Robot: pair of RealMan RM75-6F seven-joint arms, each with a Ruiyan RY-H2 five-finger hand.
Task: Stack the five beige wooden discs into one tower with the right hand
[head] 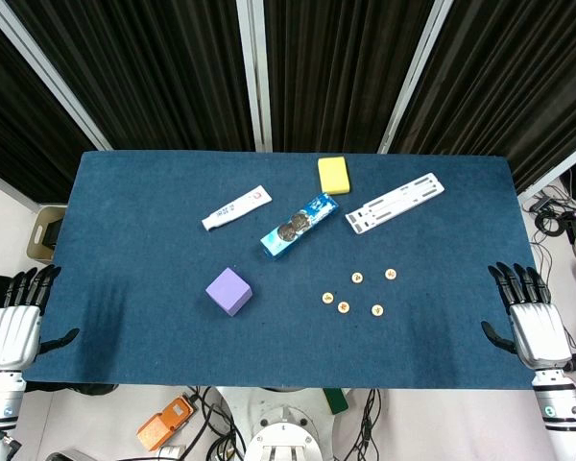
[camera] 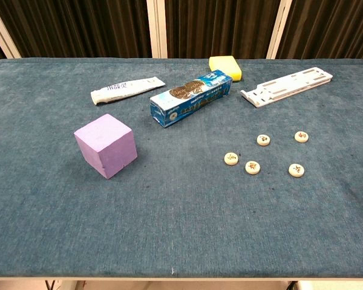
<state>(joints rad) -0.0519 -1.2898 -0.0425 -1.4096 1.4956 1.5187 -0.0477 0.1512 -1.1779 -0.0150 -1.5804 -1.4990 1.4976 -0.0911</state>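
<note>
Several beige wooden discs lie flat and apart on the blue table (head: 125,240), right of centre: one at the left (head: 327,298) (camera: 232,158), one beside it (head: 345,307) (camera: 252,167), one further back (head: 357,278) (camera: 264,140), one at the back right (head: 391,274) (camera: 301,136) and one at the front right (head: 377,310) (camera: 296,170). None rests on another. My right hand (head: 530,312) hangs open at the table's right front corner, far from the discs. My left hand (head: 17,317) is open at the left front corner. Neither hand appears in the chest view.
A purple cube (head: 228,290) (camera: 106,145) stands left of the discs. Behind them lie a blue biscuit box (head: 299,225) (camera: 191,97), a white tube (head: 236,207) (camera: 127,90), a yellow sponge (head: 334,175) (camera: 225,66) and a white plastic rail (head: 395,202) (camera: 287,86).
</note>
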